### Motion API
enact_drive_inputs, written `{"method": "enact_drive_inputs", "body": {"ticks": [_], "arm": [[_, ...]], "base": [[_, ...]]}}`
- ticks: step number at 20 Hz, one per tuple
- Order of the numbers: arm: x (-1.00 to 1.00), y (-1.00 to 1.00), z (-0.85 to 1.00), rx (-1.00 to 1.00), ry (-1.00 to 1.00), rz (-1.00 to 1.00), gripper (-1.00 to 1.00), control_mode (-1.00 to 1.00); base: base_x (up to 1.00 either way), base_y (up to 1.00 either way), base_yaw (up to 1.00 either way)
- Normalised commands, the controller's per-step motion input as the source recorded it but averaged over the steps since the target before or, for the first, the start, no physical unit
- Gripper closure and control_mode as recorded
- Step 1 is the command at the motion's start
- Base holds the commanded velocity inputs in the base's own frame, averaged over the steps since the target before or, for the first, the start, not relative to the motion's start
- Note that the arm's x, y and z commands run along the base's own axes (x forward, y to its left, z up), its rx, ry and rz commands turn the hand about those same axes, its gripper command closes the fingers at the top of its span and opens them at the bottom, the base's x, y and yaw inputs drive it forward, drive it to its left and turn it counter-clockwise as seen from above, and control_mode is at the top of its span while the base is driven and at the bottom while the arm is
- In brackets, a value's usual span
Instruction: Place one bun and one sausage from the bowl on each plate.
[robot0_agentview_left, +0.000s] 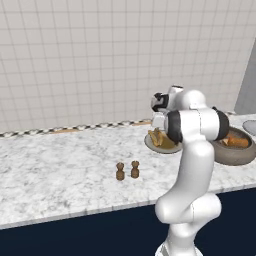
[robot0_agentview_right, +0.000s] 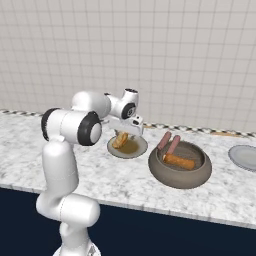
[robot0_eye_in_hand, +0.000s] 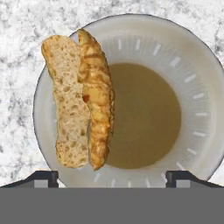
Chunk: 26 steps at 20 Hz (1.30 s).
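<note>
bun (robot0_eye_in_hand: 83, 98) lengthwise along plate (robot0_eye_in_hand: 192, 78) edge (split)

— Any writing on your screens? Labels, brands, numbers?

— I can't read a single one. The plate (robot0_eye_in_hand: 192, 87) under my hand camera has short pale ticks around its rim, but those are just pattern, not characters. The bun (robot0_eye_in_hand: 81, 98) lying on it carries no mark.

— What about the bowl, or the wall?

— The bowl (robot0_agentview_right: 180, 172) is plain speckled stone, no stamp I can see. The wall tiles (robot0_agentview_left: 100, 60) are blank, and the two small brown shakers (robot0_agentview_left: 127, 170) on the counter are unlabelled as far as I can tell.
</note>
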Motion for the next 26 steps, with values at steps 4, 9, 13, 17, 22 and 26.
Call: {"method": "enact_drive_inputs", "body": {"ticks": [4,9,13,17,22,26], "arm": [[-0.33,-0.71,0.62,0.0,-0.01,0.0,-1.0,-1.0],[0.0,-0.78,0.55,0.02,0.0,0.0,-1.0,-1.0],[0.0,-0.77,0.42,0.01,0.03,0.0,-1.0,-1.0],[0.0,-0.88,0.17,0.0,0.0,0.0,-1.0,-1.0],[0.0,-0.81,-0.05,0.0,0.0,0.0,-1.0,-1.0],[0.0,-0.56,-0.08,0.0,0.0,0.0,-1.0,-1.0]], "base": [[0.0,0.0,0.0],[0.0,0.0,0.0],[0.0,0.0,0.0],[0.0,0.0,0.0],[0.0,0.0,0.0],[0.0,0.0,0.0]]}}
